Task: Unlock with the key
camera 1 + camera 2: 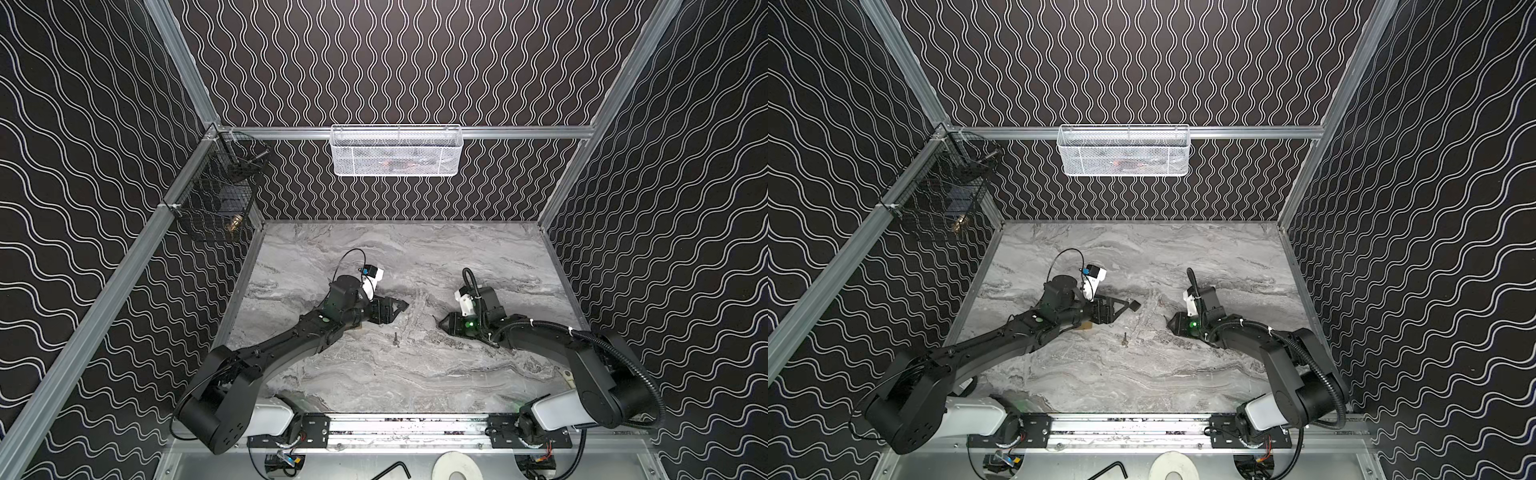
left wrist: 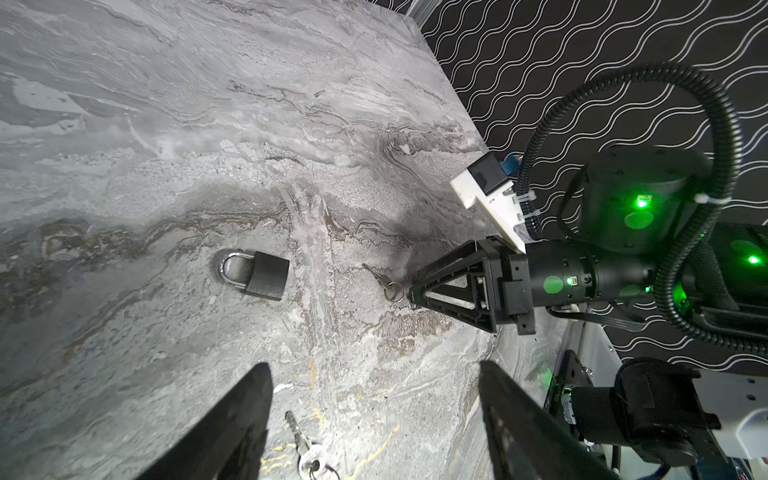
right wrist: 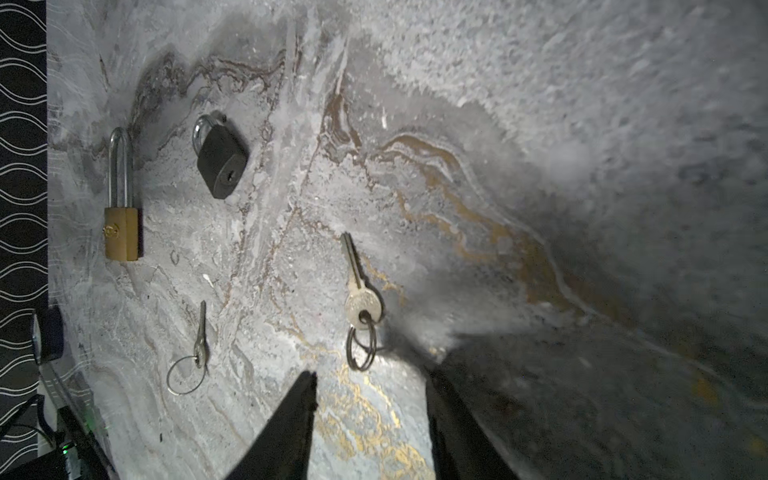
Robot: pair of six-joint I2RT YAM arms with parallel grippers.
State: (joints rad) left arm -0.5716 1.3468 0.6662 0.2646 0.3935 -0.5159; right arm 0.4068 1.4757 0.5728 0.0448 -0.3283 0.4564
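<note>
Key on split ring [image 3: 359, 299]: 1 of 2 keys on the desk [image 1: 415, 382]. It lies flat, blade pointing away from the R gripper [image 3: 371, 376], ring end nearest it. Items below run L to R as in both top views.

(a) Black wire basket [image 1: 216, 199], hung on the L wall rail; 1 of 2 baskets.
(b) L arm [image 1: 291, 340], reaching in over the desk. L gripper [image 2: 374, 368] released: fingers [image 2: 241, 419] wide apart, grasping nothing.
(c) Brass padlock [image 3: 120, 232], long shackle, seated. It lies flat and is mostly hidden under the L arm from above.
(d) Black padlock [image 3: 220, 162], short shackle, seated. Its keyhole end faces the R wrist view. It is near the brass one, not touching. Padlocks: 2.
(e) Key on wire ring [image 1: 395, 340], the 2nd key and the smaller. It lies on bare desk on the near side of the L gripper. In the L wrist view it sits on the desk below the gap btwn the L fingers, untouched.
(f) White mesh basket [image 1: 397, 151], on the back rail, centre.
(g) R gripper: low over the desk, jaws part-way apart, clamping nothing. The split ring [image 3: 361, 347] lies just ahead of the fingertips, in line w/ the gap; contact w/ the ring cannot be told.

Both keys lie apart from both padlocks.
</note>
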